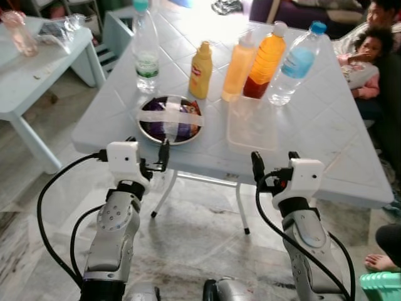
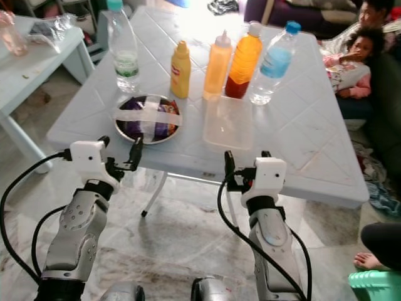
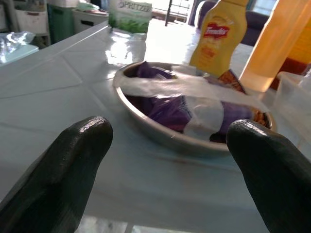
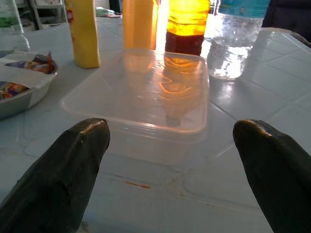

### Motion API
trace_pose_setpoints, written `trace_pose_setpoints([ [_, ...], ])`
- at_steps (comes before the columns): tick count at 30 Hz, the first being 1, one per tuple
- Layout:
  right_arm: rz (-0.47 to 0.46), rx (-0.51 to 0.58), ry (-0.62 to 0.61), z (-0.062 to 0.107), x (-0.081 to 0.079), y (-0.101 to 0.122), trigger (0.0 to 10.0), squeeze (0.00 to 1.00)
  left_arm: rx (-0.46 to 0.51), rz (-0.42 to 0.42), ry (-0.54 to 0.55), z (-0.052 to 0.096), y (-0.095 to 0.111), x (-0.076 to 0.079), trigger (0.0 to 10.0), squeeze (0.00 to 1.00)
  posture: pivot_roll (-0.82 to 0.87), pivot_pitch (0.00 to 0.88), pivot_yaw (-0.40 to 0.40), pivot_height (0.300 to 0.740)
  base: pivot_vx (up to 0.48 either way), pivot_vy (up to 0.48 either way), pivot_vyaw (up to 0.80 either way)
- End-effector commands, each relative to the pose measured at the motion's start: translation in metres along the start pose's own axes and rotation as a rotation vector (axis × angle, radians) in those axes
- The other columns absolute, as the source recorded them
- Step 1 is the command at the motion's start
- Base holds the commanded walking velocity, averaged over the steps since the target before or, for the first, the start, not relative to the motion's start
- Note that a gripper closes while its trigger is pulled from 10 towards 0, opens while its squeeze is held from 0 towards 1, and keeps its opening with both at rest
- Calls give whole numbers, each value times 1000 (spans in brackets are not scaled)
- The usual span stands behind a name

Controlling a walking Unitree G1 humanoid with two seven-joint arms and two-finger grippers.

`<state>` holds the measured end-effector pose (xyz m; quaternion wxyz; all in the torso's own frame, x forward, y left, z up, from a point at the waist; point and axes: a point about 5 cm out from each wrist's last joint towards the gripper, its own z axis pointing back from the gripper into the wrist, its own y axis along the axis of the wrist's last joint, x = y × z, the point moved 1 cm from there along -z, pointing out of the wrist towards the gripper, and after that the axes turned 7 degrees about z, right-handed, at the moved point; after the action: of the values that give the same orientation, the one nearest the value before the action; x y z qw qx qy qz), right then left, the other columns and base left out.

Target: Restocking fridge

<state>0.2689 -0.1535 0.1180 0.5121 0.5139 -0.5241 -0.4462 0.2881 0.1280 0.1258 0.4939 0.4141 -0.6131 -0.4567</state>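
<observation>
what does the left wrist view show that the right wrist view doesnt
Left wrist view alone: the green label of the water bottle, the red logo on the mustard bottle, and most of the rim of the metal bowl with its purple packets under white tape. Right wrist view alone: the blue-capped water bottle. Both: the white table, bowl, mustard, clear plastic container, and open black fingers.

A second, smaller tabletop (image 1: 37,69) stands at the left, apart from the main one, with a pinkish glass (image 1: 19,32) near its far edge and crumpled clear plastic (image 1: 62,31) beside it. At the far right, people (image 1: 369,50) sit on a dark sofa (image 1: 301,12). A bare foot (image 1: 381,260) rests on the marbled floor (image 1: 200,238) beside a green stool (image 1: 382,285).
</observation>
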Motion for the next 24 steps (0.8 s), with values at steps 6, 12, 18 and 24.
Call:
trace_pose_setpoints([
  [6,31,14,-77,-7,29,5,10000,0,-10,-3,-22,2,-1,8,10000,0,86,135,-59,740,0,0,0],
  [12,41,-6,-90,-16,43,4,10000,0,-15,-12,-25,2,-2,7,10000,0,90,134,-57,740,0,0,0],
  [18,-37,-35,-236,-26,73,5,10000,0,-29,-20,-43,5,-3,10,10000,0,89,152,-42,740,0,0,0],
  [24,111,-11,-285,-39,85,21,10000,0,-35,-6,-53,7,-3,8,10000,0,91,160,-28,740,0,0,0],
])
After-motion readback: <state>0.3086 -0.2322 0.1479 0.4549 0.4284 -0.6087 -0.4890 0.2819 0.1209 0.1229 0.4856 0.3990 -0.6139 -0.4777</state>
